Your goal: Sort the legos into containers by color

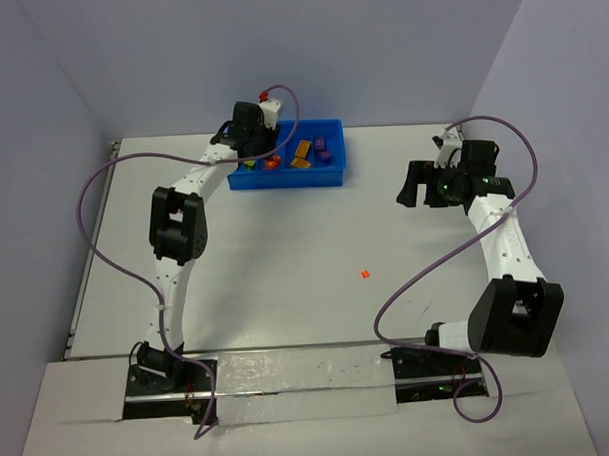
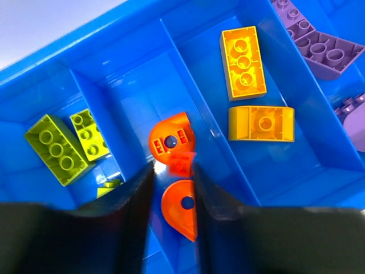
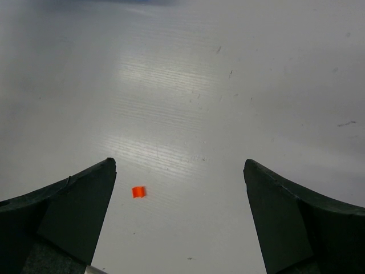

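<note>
One tiny orange-red brick (image 3: 138,192) lay loose on the white table (image 1: 285,249), below the right gripper (image 3: 178,165) and nearer its left finger. That claw hung widely spread, touching nothing. Farther out, the blue bin (image 1: 335,173) sat with its long side running left to right. The left gripper (image 2: 173,171) hovered over the second compartment from the left, fingers narrowly parted. A small blurred orange-red piece (image 2: 181,163) sat between the tips, against one finger, with blue showing beside the other. Two orange-red half-rounds (image 2: 171,140) lay beneath. Green bricks (image 2: 56,149), hollow undersides up, lay slanted in the leftmost cell. Yellow-orange bricks (image 2: 243,61) occupied the third, one lengthwise and one crosswise, and purple bricks (image 2: 319,48) the fourth. Pale lilac walls (image 1: 278,49) closed the far side.
</note>
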You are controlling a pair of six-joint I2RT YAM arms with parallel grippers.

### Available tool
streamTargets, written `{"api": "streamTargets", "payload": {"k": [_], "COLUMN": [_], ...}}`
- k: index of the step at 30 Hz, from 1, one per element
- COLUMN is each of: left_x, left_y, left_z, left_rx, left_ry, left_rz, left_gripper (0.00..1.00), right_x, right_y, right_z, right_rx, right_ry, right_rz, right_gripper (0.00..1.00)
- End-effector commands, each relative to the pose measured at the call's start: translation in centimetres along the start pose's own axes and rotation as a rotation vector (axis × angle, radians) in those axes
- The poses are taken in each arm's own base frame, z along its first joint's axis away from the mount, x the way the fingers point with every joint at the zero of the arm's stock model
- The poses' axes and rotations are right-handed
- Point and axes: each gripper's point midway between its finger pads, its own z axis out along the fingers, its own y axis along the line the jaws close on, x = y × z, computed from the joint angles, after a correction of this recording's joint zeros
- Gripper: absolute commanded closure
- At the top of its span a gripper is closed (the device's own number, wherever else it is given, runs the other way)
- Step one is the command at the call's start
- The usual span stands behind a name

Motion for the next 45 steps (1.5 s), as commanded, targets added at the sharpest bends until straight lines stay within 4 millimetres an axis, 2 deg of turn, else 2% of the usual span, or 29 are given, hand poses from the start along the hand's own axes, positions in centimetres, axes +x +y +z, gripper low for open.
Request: {"api": "streamTargets", "payload": {"k": [1,2,6,10,12,16,17,18,19,20,22,24,25,26,29,31,34,37,38,41,45], "left_x": [-4.2,-4.4,-6.3,-9.3,-10.1,-11.4,-11.6,-11.0,-11.8,-11.3,-11.2,-10.8,-10.0,-10.2,-10.3,-10.1,-9.5,-9.1,-8.5,-8.4,-8.6], "left_y": [0.8,0.9,1.1,0.5,-0.1,-2.0,-2.5,-3.8,-4.4,-4.9,-6.2,-7.0,-7.7,-8.0,-7.2,-6.1,-3.7,-1.7,-1.4,-1.1,-0.8], "left_z": [-0.7,-0.9,-2.3,-5.8,-7.4,-12.3,-14.1,-15.1,-17.3,-18.3,-21.1,-22.9,-23.7,-24.8,-26.9,-27.3,-28.1,-29.6,-29.5,-30.3,-30.2], "left_rx": [-0.021,-0.029,-0.033,0.001,0.029,0.133,0.175,0.253,0.292,0.329,0.405,0.452,0.481,0.494,0.424,0.355,0.258,0.202,0.198,0.190,0.178], "left_ry": [-0.110,-0.113,-0.147,-0.208,-0.216,-0.225,-0.231,-0.221,-0.246,-0.229,-0.236,-0.240,-0.237,-0.252,-0.275,-0.269,-0.272,-0.289,-0.280,-0.304,-0.314], "left_rz": [0.013,0.013,0.014,-0.005,-0.019,-0.052,-0.052,-0.037,-0.017,-0.006,0.023,0.037,0.044,0.053,0.045,0.012,-0.024,-0.062,-0.079,-0.080,-0.078], "left_gripper": [0.48,0.42,0.37,0.36,0.36,0.35,0.33,0.31,0.29,0.29,0.27,0.27,0.26,0.26,0.26,0.26,0.26,0.26,0.26,0.26,0.26], "right_x": [-0.5,-0.5,-0.1,1.6,2.9,7.4,9.7,10.6,11.8,13.0,13.7,13.8,14.0,13.9,15.0,14.9,16.5,18.0,17.8,16.4,17.3], "right_y": [0.4,0.6,1.0,1.8,2.5,4.6,5.6,6.4,6.8,7.4,7.9,8.6,9.0,9.1,9.3,9.7,11.1,11.5,11.2,10.4,9.7], "right_z": [-0.6,-0.6,-0.4,-0.2,-0.2,-0.5,-0.5,-0.6,-1.0,-1.0,-1.3,-1.3,-1.0,-0.7,1.2,2.0,3.1,3.6,3.8,4.2,4.8], "right_rx": [-0.012,-0.018,-0.036,-0.068,-0.108,-0.217,-0.280,-0.314,-0.350,-0.408,-0.472,-0.537,-0.573,-0.582,-0.562,-0.502,-0.444,-0.382,-0.331,-0.218,-0.142], "right_ry": [-0.013,-0.012,0.005,0.061,0.102,0.231,0.280,0.296,0.321,0.333,0.321,0.270,0.241,0.228,0.359,0.428,0.528,0.544,0.534,0.496,0.585], "right_rz": [-0.025,-0.033,-0.047,-0.091,-0.127,-0.318,-0.433,-0.499,-0.553,-0.650,-0.738,-0.832,-0.930,-0.962,-1.076,-0.989,-0.774,-0.587,-0.580,-0.531,-0.440], "right_gripper": [0.00,0.00,0.00,0.01,0.02,0.11,0.14,0.17,0.20,0.22,0.26,0.29,0.30,0.30,0.33,0.39,0.48,0.49,0.49,0.48,0.55]}}
